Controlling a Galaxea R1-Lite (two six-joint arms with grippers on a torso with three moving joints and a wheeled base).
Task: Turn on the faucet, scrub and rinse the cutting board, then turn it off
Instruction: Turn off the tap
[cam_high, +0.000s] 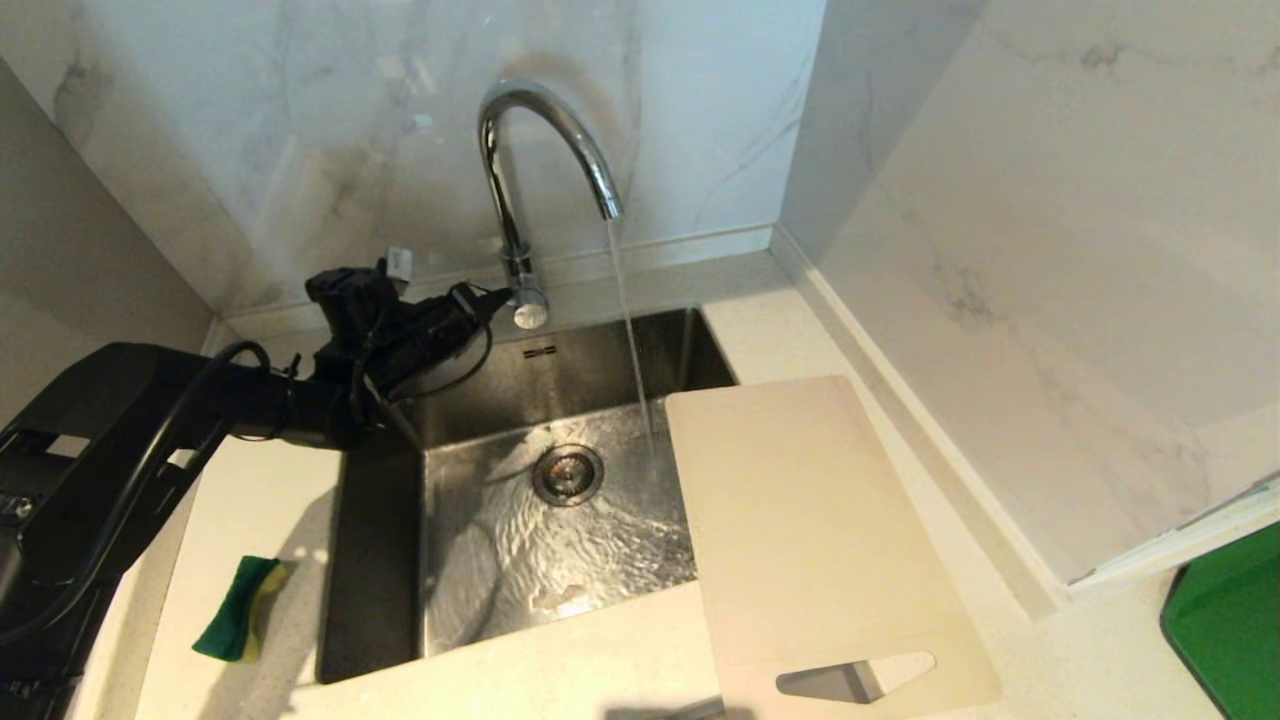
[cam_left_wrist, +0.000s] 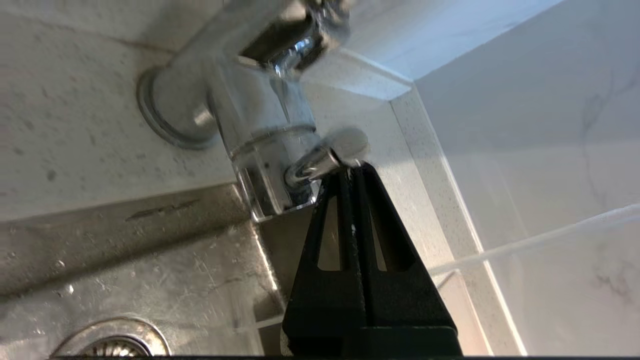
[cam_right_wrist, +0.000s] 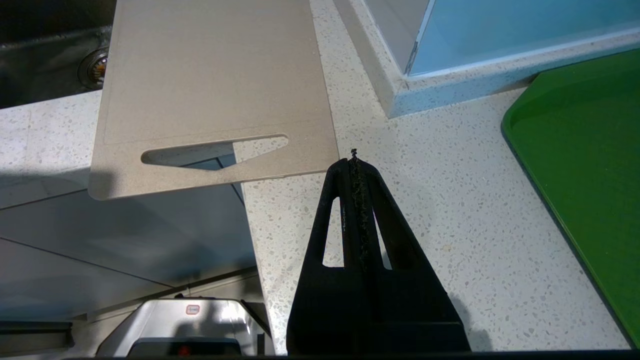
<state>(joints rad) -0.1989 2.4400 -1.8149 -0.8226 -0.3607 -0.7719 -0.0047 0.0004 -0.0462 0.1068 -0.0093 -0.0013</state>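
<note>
Water streams from the chrome gooseneck faucet (cam_high: 540, 150) into the sink (cam_high: 380, 560), the left gripper (cam_left_wrist: 352, 170), fingers pressed together and empty, tip against the faucet's side lever (cam_left_wrist: 327, 155). Right of the faucet, the beige cutting board (cam_high: 800, 520) lies flat, overlapping the sink's edge. The right gripper (cam_right_wrist: 354, 160), closed and empty, sits near the board's handle end.

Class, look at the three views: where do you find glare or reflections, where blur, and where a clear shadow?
Head view: bright highlights run along the chrome faucet, and the wet sink floor glints with ripples. Left wrist view: the faucet body is smeared and soft, while the shut left gripper at the lever stays sharp. Right wrist view: the shut right gripper casts a shadow on the counter beside it.
</note>
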